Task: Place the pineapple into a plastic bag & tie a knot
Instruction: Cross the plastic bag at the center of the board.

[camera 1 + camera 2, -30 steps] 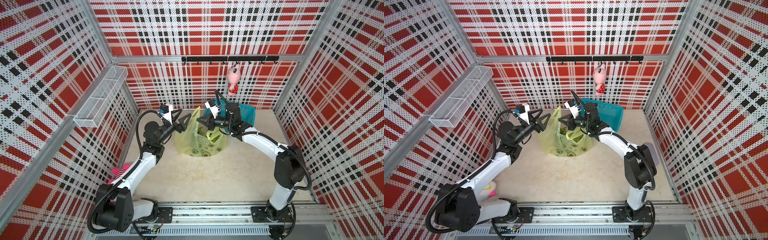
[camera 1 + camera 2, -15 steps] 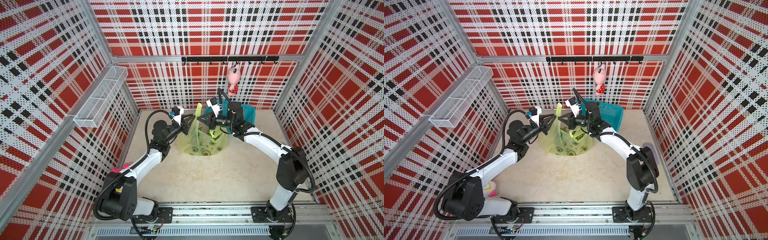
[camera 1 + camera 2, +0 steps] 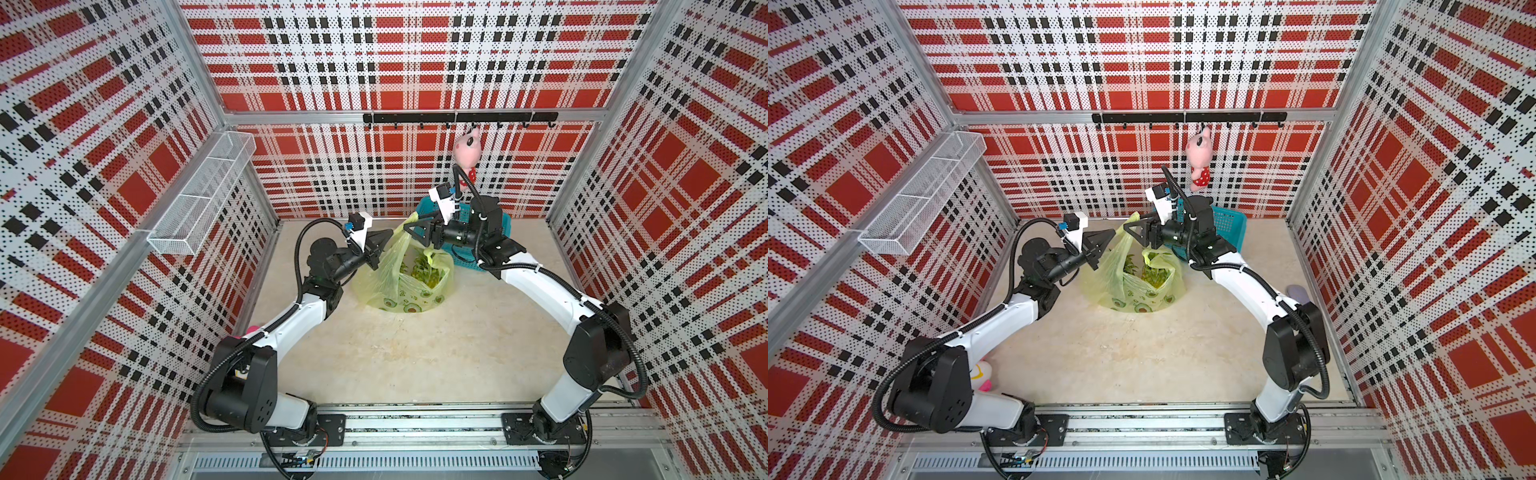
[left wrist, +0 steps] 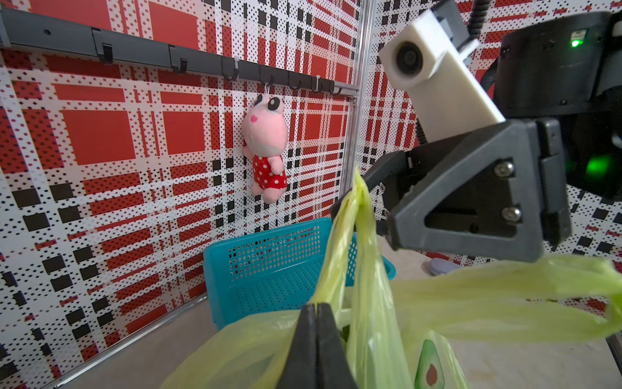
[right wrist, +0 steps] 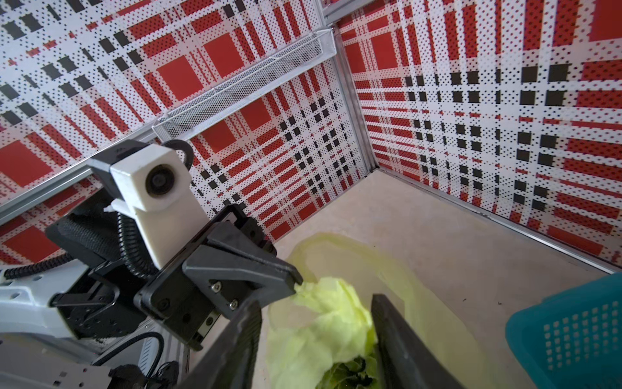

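Already the pineapple [image 3: 424, 270] sat in the plastic bag [image 3: 395, 293], untied. My left claw [image 4: 316, 313] clamped its eleven-o'clock handle [image 4: 336, 256]; my right claw [image 5: 313, 299] gaped.

Two arms share one build: glossy white link shells between bulky black joint housings, the left arm [image 3: 299, 320] based at 7 o'clock, the right arm [image 3: 540, 286] at 5 o'clock. Black corrugated cable [image 3: 297, 257] loops along each. A white camera block [image 4: 434, 77] tops the right gripper [image 4: 365, 210], whose black triangular fingers [image 4: 471, 188] carry silver screws [image 4: 504, 167]; green lights [image 4: 595, 166] glow behind.
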Tool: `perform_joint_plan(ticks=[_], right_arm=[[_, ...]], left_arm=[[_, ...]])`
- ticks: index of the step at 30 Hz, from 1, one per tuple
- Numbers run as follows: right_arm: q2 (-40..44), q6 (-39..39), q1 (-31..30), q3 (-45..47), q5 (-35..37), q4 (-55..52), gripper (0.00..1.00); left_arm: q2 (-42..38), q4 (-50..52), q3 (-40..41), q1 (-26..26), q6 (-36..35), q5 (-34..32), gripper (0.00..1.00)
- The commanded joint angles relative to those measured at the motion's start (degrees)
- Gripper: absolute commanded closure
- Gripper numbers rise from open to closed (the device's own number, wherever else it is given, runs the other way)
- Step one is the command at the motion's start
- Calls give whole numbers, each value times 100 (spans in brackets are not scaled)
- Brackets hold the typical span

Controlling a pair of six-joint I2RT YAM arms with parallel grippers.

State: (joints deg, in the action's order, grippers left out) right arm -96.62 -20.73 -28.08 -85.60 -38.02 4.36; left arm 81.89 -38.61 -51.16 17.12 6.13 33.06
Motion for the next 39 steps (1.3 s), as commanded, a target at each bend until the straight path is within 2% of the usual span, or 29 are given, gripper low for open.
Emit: perform_joint_plan(ticks=[1, 3, 6, 7, 11, 12, 15, 17, 20, 23, 29, 34, 37, 39], right_arm=[[48, -71, 30, -303, 299, -330, 45], [10, -98, 30, -373, 330, -414, 48], [-15, -107, 29, -420, 283, -468, 58], [-20, -102, 26, -430, 246, -486, 63], [6, -38, 32, -457, 289, -566, 96], [11, -11, 34, -463, 338, -586, 100], [14, 42, 76, -499, 552, -667, 100], [-36, 34, 151, -565, 661, -726, 100], [-117, 41, 246, -683, 662, -809, 100], [-171, 105, 260, -745, 647, -830, 100], [-235, 119, 282, -806, 665, -830, 100], [-237, 98, 283, -793, 667, -814, 100], [-228, 97, 284, -786, 679, -814, 100], [-223, 111, 278, -791, 684, -817, 100]], left_arm=[[29, -121, -149, 37, -20, 75, 96], [20, -121, -149, 37, -20, 89, 96], [-6, -115, -123, 37, -22, 87, 96], [-15, -117, -123, 37, -18, 91, 96], [-86, -104, -106, 37, 41, 73, 95], [-129, -103, -101, 37, 71, 67, 94], [-392, 157, -107, 97, 237, -233, 78], [-690, 585, -115, 316, 206, -729, 59], [-1025, 1313, -216, 853, 112, -1575, 46], [-1155, 1984, -418, 1440, 98, -2209, 39], [-1141, 2261, -608, 2300, 202, -2581, 33], [-1028, 2367, -695, 2366, 246, -2979, 36], [-957, 2350, -728, 2357, 238, -2824, 43], [-899, 2338, -759, 2360, 248, -2697, 44]])
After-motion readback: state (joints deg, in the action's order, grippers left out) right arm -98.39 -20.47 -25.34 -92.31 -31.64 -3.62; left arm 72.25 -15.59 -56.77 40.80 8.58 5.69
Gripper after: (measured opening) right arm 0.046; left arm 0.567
